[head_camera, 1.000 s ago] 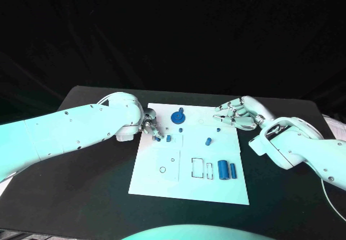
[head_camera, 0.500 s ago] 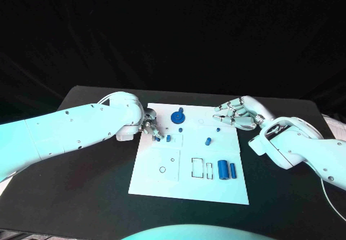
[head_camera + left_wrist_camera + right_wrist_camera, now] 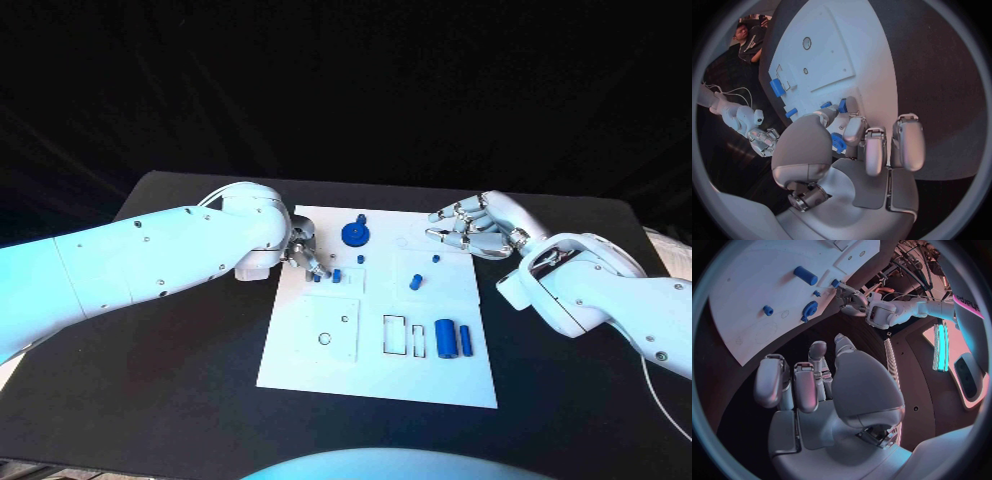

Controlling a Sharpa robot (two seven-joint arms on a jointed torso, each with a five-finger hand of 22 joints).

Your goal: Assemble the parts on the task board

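The white task board [image 3: 378, 360] lies in the middle of the black table. My left hand [image 3: 299, 252] reaches over its left edge, thumb and a finger hovering above a small blue part [image 3: 336, 274] that stands beside another [image 3: 315, 277]. In the left wrist view the fingertips [image 3: 849, 107] appear near that part [image 3: 842, 105]. A blue round part [image 3: 356, 235] sits near the far edge, a short one [image 3: 415, 281] mid-board, and two blue cylinders [image 3: 454, 340] at the right. My right hand [image 3: 470, 232] hovers at the far right corner, fingers curled in on nothing [image 3: 829, 385].
Outlined slots [image 3: 404, 336] and small round holes [image 3: 326, 338] mark the board's near half. Black table [image 3: 173, 370] surrounds the board on all sides. The right wrist view shows the board [image 3: 748, 285] with my left hand [image 3: 851, 297] at its edge.
My left hand has shifted slightly over the two small blue parts. The right hand holds its place.
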